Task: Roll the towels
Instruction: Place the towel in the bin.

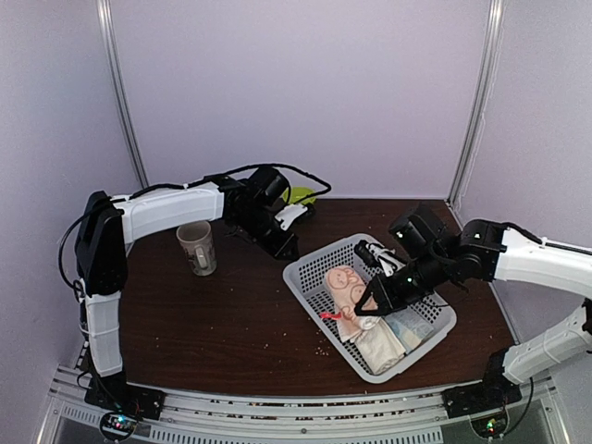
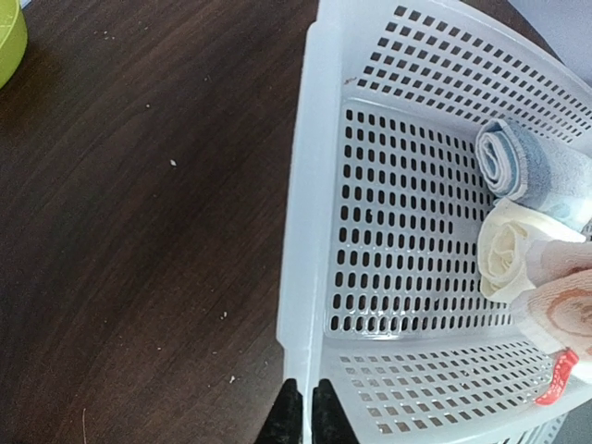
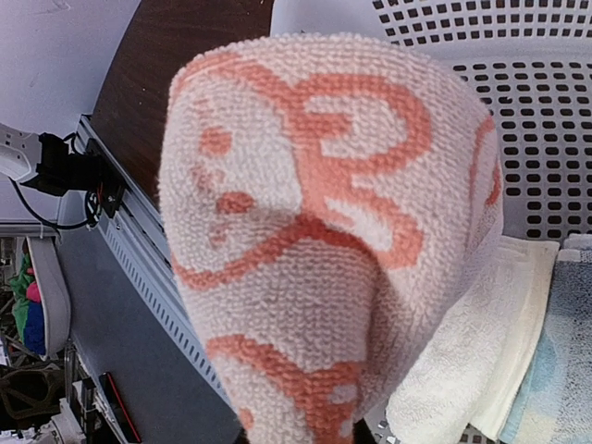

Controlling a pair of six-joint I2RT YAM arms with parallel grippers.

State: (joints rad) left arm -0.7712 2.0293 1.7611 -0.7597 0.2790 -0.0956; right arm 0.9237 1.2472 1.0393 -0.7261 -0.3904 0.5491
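gripping the rabbit towel (image 3: 324,231), the right gripper (image 1: 375,301) hangs over the middle of the basket (image 1: 305,277). its fingers are buried under the terry in the wrist view, but the cloth bulges right up against that camera, so i read the jaws as closed on it. the towel looks at least partly rolled, a fat soft bundle with a red tag (image 2: 555,379) at one end. its lower part sits inside the basket, touching the cream towel (image 1: 379,344), which lies rolled just beside it toward the near end. a blue bundle (image 2: 518,166) lies against the cream one on the side away from the rabbit towel. the left gripper (image 2: 301,421) is closed, fingertips all but meeting, at the basket's far left corner; whether it pinches the rim or only sits beside it i cannot tell. a mug (image 1: 197,247) stands well apart on the table (image 1: 222,324). terry like this should be light, limp and a little springy, neither fragile nor slippery. a roll will likely loosen once let go unless its loose edge is tucked underneath or wedged against a neighbour. the best hold is probably across the middle of the roll, pinching through all the layers. the outer flap or the tag would only peel it open. the basket looks light enough to slide, so steadying its corner makes sense.
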